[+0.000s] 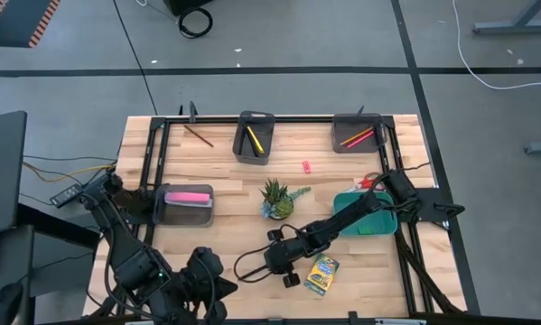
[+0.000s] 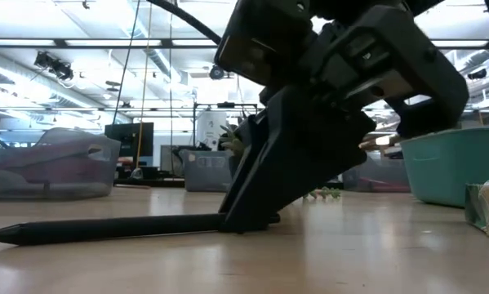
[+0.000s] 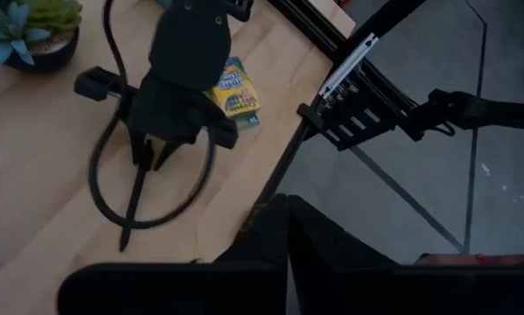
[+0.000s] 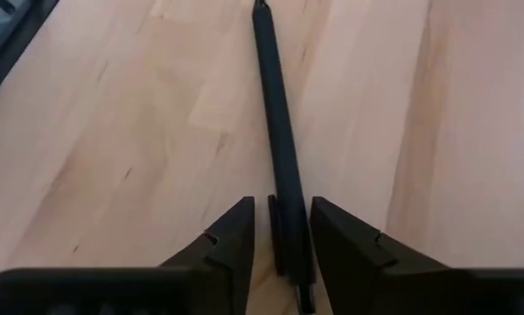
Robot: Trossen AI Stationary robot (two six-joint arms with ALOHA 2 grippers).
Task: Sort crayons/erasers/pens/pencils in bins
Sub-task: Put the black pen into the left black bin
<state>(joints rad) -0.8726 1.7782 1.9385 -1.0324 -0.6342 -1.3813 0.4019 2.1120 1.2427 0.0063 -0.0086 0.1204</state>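
Right gripper: down at the near middle of the table, its two dark fingers set narrowly either side of a thin black stick pen; whether the pads actually touch it cannot be told.

Pen: lying flat on the pale wooden tabletop, its clip end between the fingers, its tip pointing away from the gripper; the low view shows it on the wood under the tilted fingers.

Crayons: a small flat yellow-and-green printed cardboard box just beside the right gripper, near the table's front edge.

Teal bin: a wide teal-green plastic tray under the right arm's forearm, toward the right side.

Plant: a small potted green plant at mid-table, beyond the gripper.

Grey bins: one tray at left holding a long pink bar; a darker, narrower one at the back with a yellow stick; one at back right with red and orange sticks.

Eraser: a small red-pink block loose on the wood between the back bins.

Left gripper: closed, empty, parked at the front left edge.
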